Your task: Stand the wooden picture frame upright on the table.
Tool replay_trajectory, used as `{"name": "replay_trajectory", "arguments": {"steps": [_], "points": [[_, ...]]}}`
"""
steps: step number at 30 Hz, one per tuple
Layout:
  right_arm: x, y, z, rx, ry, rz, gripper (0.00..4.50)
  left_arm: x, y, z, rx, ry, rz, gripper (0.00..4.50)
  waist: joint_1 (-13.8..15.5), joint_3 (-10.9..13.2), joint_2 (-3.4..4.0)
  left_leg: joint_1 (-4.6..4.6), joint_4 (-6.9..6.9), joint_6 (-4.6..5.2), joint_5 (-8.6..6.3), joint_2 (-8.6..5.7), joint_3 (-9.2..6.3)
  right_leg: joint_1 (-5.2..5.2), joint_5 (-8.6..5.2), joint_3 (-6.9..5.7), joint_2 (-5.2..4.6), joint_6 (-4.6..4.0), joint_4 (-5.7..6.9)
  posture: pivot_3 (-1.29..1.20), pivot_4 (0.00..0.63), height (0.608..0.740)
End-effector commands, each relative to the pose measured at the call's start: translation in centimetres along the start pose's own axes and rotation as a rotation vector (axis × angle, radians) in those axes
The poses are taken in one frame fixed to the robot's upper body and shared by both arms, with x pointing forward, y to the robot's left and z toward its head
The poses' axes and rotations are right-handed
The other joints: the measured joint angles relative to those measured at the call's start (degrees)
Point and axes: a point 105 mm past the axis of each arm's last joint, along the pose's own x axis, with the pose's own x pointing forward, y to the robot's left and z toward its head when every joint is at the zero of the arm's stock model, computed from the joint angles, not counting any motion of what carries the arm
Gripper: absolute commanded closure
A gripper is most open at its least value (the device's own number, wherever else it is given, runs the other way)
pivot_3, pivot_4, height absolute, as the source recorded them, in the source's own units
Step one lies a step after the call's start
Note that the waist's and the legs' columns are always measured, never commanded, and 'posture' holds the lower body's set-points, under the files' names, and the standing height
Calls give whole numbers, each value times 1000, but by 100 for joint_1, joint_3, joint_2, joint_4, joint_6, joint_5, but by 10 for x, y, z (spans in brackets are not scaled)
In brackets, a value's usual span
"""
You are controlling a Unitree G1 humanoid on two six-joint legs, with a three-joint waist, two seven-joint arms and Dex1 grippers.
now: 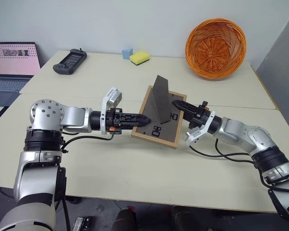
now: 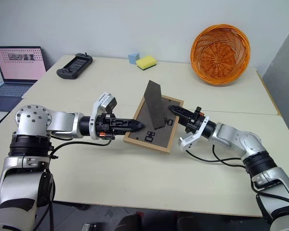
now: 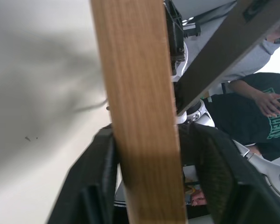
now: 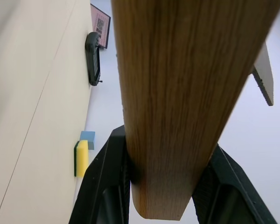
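Table [image 1: 135, 178], pale cream, spans most of the head views; a seam runs across it behind the arms. At the far edge: orange basket [image 1: 216, 47] tipped on its side at upper right, yellow sponge [image 1: 139, 57] touching a small blue block [image 1: 127, 53] at upper centre, black handheld controller [image 1: 70, 61] at upper left. Laptop [image 1: 13, 65] with a pink screen sits at the far left, partly cut off by the picture's edge. Plain light wall behind.

Picture side of the frame [image 1: 159, 117] is turned away and cannot be seen. Left wrist view shows part of a person in a dark shirt beyond the frame's edge, cut off at the right.

Frame is at picture centre, dark back panel up, its prop folded out and standing as a dark triangle. Frame appears lifted and tilted between the two grippers; contact with the table cannot be told. Left gripper [image 1: 135, 120] comes in from the left, its fingers [image 3: 95, 186] straddling the wood border with a visible gap on one side. Right gripper [image 1: 180, 107] comes in from the right, fingers [image 4: 105, 186] closed against both faces of the border.
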Motion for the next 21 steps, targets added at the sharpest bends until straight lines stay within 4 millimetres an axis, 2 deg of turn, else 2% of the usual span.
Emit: {"name": "replay_trajectory", "arguments": {"steps": [1,4,8,12,14,18,21], "points": [[4,-11,4,-16,-23,-35,3206,0,-19,7,71,-4,-50,1034,0,0,0,0,0,0,0,0,0,0,0,0,0,0,0,0,150,740],[4,-10,4,-15,-20,-33,3206,0,-19,6,76,-4,-50,433,-1,0,0,0,0,0,0,0,0,0,0,-1,0,0,0,0,150,740],[2,-9,2,-8,-13,-27,3206,-4,-18,8,120,-31,-16,433,-1,0,0,0,1,0,0,0,0,0,0,0,0,0,0,0,150,740],[3,-17,-2,57,8,-51,3206,-33,-26,14,367,-175,38,433,-41,0,0,3,-1,-1,0,6,6,1,0,3,0,0,0,0,150,740],[4,-16,-4,119,24,-39,3206,-41,-30,11,487,-202,52,433,-47,0,0,4,-4,-1,0,11,7,-1,0,2,3,-1,-1,0,150,740],[6,-14,-16,246,85,-14,3206,-54,-36,5,613,-224,74,433,1,0,0,6,0,1,-1,6,7,12,0,2,-1,-1,-6,0,150,740],[7,-11,-25,389,132,2,3206,-56,-40,-1,719,-238,115,433,4,0,0,6,2,5,-3,6,6,18,0,1,-3,-1,-13,0,150,740]]}}
